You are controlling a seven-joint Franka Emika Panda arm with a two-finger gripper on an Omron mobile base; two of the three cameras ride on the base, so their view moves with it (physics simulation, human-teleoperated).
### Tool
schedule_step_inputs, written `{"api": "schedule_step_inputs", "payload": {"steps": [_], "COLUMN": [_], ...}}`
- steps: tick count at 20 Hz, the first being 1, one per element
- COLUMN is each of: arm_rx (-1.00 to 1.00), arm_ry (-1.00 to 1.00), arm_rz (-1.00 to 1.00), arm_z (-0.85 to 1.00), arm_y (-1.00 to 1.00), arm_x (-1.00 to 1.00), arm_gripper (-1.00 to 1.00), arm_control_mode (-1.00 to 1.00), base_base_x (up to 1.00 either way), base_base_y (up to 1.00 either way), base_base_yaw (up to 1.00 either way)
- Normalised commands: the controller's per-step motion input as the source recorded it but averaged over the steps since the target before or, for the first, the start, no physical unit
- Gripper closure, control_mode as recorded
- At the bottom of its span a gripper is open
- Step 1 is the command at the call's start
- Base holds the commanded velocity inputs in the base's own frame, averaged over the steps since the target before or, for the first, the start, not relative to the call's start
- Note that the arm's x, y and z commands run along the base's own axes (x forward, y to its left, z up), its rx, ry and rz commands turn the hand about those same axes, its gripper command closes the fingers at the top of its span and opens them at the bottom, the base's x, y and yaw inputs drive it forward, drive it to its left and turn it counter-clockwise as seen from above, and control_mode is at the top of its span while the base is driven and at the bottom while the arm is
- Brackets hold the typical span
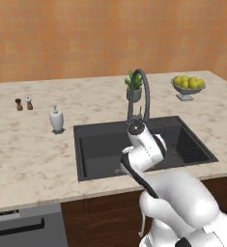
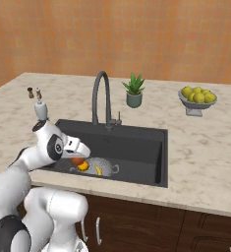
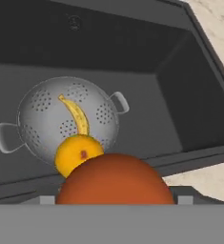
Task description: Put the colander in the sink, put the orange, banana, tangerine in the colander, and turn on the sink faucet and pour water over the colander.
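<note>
Nearest in the hand view is the red-orange fruit [image 3: 114,178], evidently held in wide-set jaws over the near rim of the sink [image 3: 132,62]. Beyond it, the colander [image 3: 42,114] holds the banana [image 3: 76,114] and a yellow-orange fruit [image 3: 77,153]. The right base view shows the colander near-left in the basin, so reach farther until you're over its centre, and lower before releasing. In the left base view, the sink faucet [image 1: 140,91] stands at the far rim.

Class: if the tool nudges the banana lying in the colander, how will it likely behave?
The banana is curved and lies on the sloping wall of the colander, so it would probably slide or pivot rather than roll. It looks small, likely light.
</note>
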Motion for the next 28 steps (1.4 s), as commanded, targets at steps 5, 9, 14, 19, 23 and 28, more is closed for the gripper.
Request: {"api": "schedule_step_inputs", "payload": {"steps": [5, 9, 14, 19, 23, 28], "arm_rx": [-0.03, 0.00, 0.00, 0.00, 0.00, 0.00], "arm_ry": [0.17, 0.25, 0.28, 0.14, 0.06, 0.03], "arm_rz": [0.00, 0.08, 0.07, 0.08, 0.05, 0.02], "arm_z": [-0.44, -0.33, -0.38, -0.32, -0.28, -0.40], "arm_y": [0.41, 0.12, 0.00, -0.07, -0.15, -0.08], "arm_x": [1.00, 0.64, 0.30, -0.11, -0.07, 0.21], "arm_gripper": [1.00, 1.00, 1.00, 1.00, 1.00, 1.00], "arm_control_mode": [-1.00, -1.00, -1.00, -1.00, -1.00, -1.00], "base_base_x": [0.00, 0.00, 0.00, 0.00, 0.00, 0.00], "base_base_y": [0.00, 0.00, 0.00, 0.00, 0.00, 0.00], "base_base_yaw": [0.00, 0.00, 0.00, 0.00, 0.00, 0.00]}}
